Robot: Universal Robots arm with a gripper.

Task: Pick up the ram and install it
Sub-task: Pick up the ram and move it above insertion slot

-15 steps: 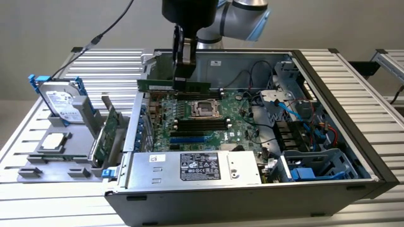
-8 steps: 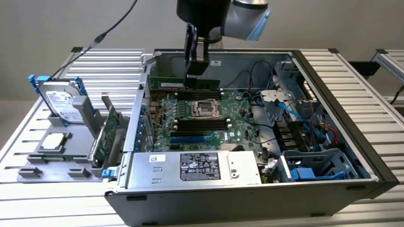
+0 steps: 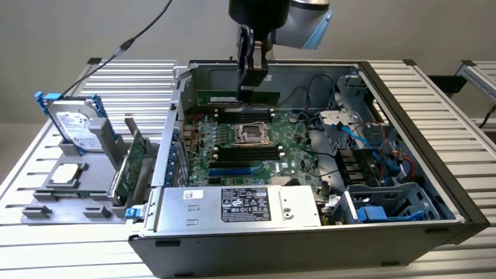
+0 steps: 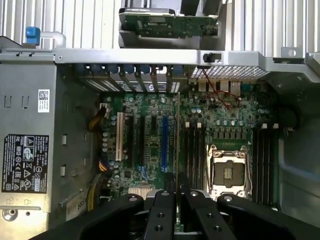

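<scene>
Your jaws are clenched on the ram [image 3: 236, 97], gripping its upper edge so the stick hangs level with its long side lying across the case.

The slatted metal tabletop [image 3: 116, 75] carries everything. The open computer case [image 3: 434, 145] lies on its side at the centre of the exterior view. Its motherboard [image 3: 232, 157] faces up, and the silver power supply [image 3: 240, 206] runs along the case's six o'clock edge. A blue drive cage [image 3: 387, 203] sits at five o'clock inside the case.

At nine o'clock in the exterior view, outside the case, a grey holder [image 3: 69, 195] stands a hard drive [image 3: 75, 125] upright. A green expansion card [image 3: 136, 157] stands between it and the case wall.

The processor socket [image 3: 254, 132] sits in the middle of the board, with black memory slots [image 3: 246, 152] on its six o'clock side and more [image 3: 244, 113] on its twelve o'clock side.

The ram hangs high above the board, near the line of the six o'clock side slots and parallel to them. It touches none of them. In the wrist view it shows edge-on as a thin line between the two inner fingers [image 4: 162, 210].
</scene>
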